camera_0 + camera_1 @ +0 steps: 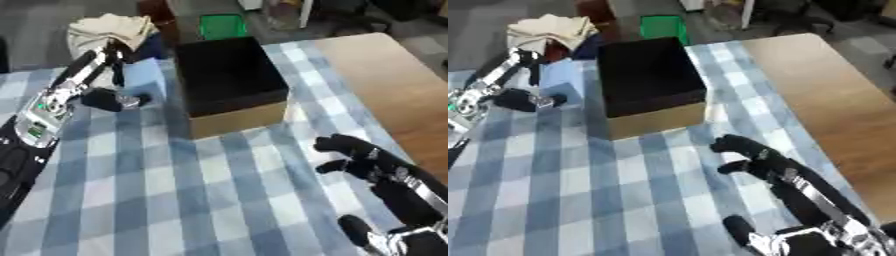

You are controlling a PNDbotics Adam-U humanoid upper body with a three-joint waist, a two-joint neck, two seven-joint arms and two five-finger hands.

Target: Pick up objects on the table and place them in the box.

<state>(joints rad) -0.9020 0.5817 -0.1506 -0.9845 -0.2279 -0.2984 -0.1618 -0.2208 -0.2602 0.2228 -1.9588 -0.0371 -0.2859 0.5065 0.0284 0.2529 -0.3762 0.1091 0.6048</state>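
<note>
Nearest us, at four o'clock, the right robot hand (363, 160) hovers with fingers loosely curled, holding nothing. We note the box (229, 75) at twelve o'clock on the checked bench (175, 190). We cannot tell the left robot hand's (112, 50) state at ten o'clock, beside a light blue object (109, 99).

The box (229, 82) is an open cardboard carton with a dark inside, standing upright on the checked cloth, beyond the right hand's fingers (337, 145). A light blue object (111, 99) lies left of it, beside the left hand's fingers (112, 56).
</note>
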